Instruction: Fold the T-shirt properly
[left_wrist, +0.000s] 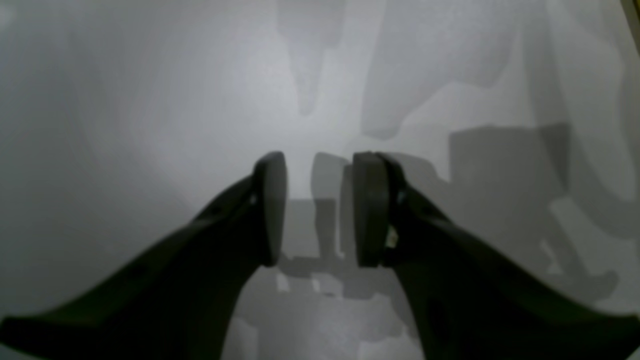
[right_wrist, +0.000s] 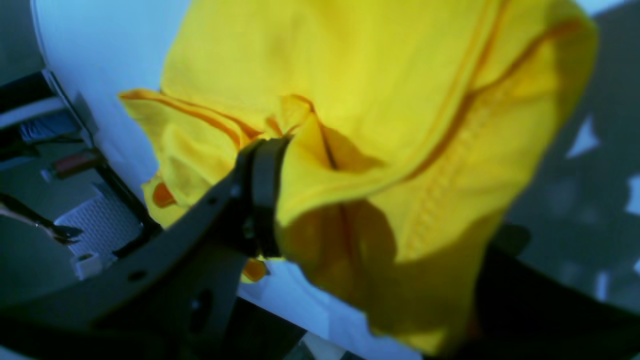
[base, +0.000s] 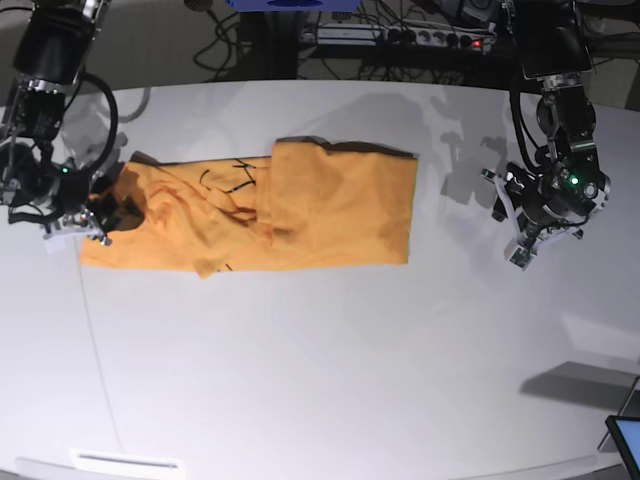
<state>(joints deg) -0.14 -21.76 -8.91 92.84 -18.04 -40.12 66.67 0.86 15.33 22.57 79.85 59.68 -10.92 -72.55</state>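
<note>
The base view looks steeply down from above onto the white table (base: 320, 380), taking in both arms. The left wrist view looks along its fingers (left_wrist: 272, 205) at bare tabletop, close. The right wrist view sits very near the T-shirt (right_wrist: 390, 125), also visible from the base.

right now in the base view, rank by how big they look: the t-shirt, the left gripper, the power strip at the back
1. T-shirt, by far the largest, spread across the table.
2. Left gripper.
3. Power strip. The strip looks longer but thinner, lies farther from the camera and is partly hidden by cables.
</note>
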